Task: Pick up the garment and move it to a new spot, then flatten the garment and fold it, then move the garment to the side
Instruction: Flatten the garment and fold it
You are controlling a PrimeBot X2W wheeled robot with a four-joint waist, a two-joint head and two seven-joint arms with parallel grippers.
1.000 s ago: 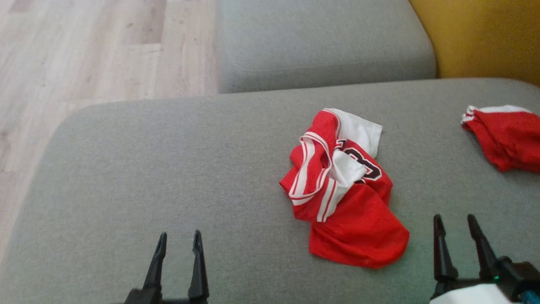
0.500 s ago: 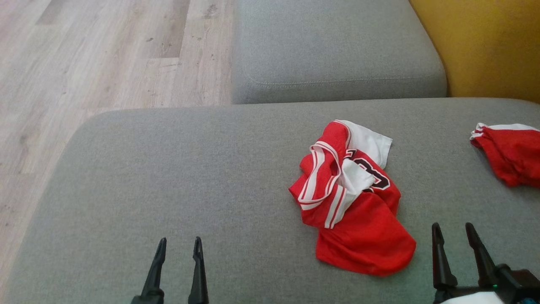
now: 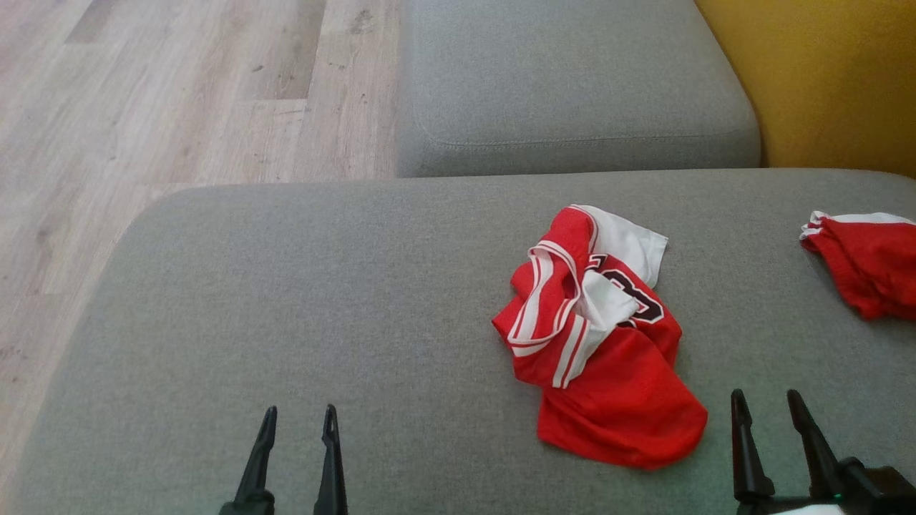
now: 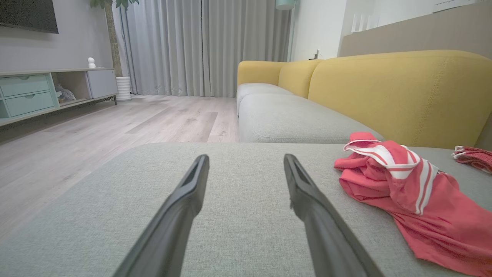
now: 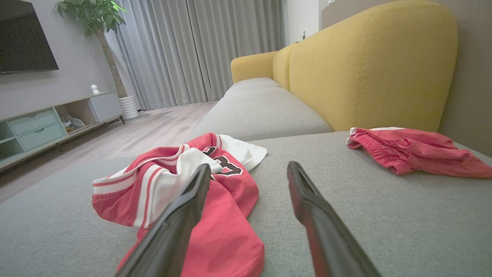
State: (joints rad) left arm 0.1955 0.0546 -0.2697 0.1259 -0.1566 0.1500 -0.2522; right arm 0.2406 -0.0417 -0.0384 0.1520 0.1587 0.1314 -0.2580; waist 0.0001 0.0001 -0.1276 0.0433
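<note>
A crumpled red and white jersey [image 3: 601, 336] with a dark number lies on the grey sofa seat [image 3: 322, 286], right of the middle. It also lies at the right of the left wrist view [image 4: 415, 196] and at the lower left of the right wrist view [image 5: 184, 184]. My left gripper [image 3: 298, 416] is open at the bottom edge, well to the left of the jersey, with nothing between its fingers. Just right of the jersey's lower hem my right gripper [image 3: 766, 400] stands open and holds nothing.
A second red garment [image 3: 866, 261] lies at the seat's right edge. Another grey cushion [image 3: 572, 86] sits beyond, with the yellow backrest [image 3: 823, 71] at the right. Wooden floor [image 3: 143, 107] lies to the left. A TV cabinet [image 4: 38, 92] and curtains [image 4: 192, 46] stand far off.
The whole head view has shifted down and to the right, so the camera moved. Both grippers sit slightly lower in the picture. The jersey has not moved on the seat.
</note>
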